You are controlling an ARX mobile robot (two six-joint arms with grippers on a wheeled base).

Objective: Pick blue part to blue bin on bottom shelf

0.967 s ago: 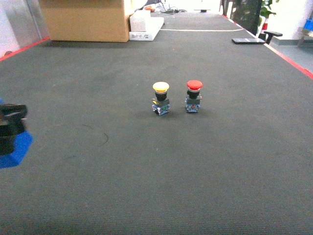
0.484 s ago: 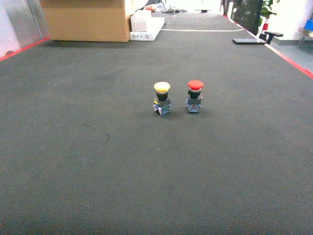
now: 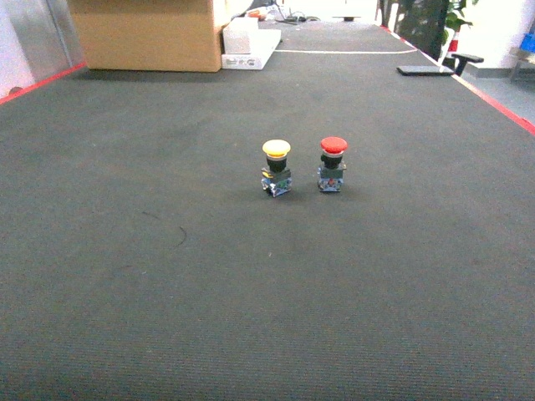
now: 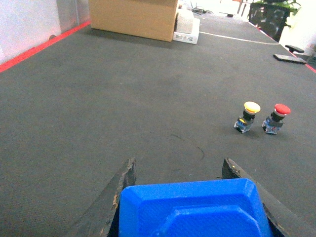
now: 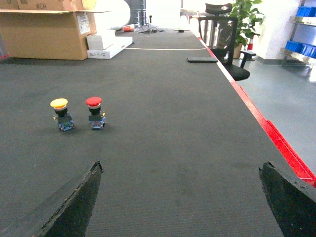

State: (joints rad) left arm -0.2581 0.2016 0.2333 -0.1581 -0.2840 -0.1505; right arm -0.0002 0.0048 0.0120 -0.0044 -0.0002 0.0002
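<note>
Blue and blocky, the blue part point(image 4: 192, 210) is sitting between the two dark fingers point(image 4: 116, 197) of the left end effector point(image 4: 190, 197), which are closed on its sides above the dark grey bench point(image 3: 167, 276). The right end effector point(image 5: 180, 197) is standing wide open and is holding nothing. A yellow-capped push-button point(image 3: 276, 167) and a red-capped push-button point(image 3: 332, 164) are standing upright just beside each other on the bench, well apart from both end effectors.

Two push-buttons stand ahead of the grippers: one yellow-capped point(image 3: 276, 168), one red-capped point(image 3: 332, 164). One blue part point(image 4: 192, 207); one cardboard box point(image 3: 146, 33).
</note>
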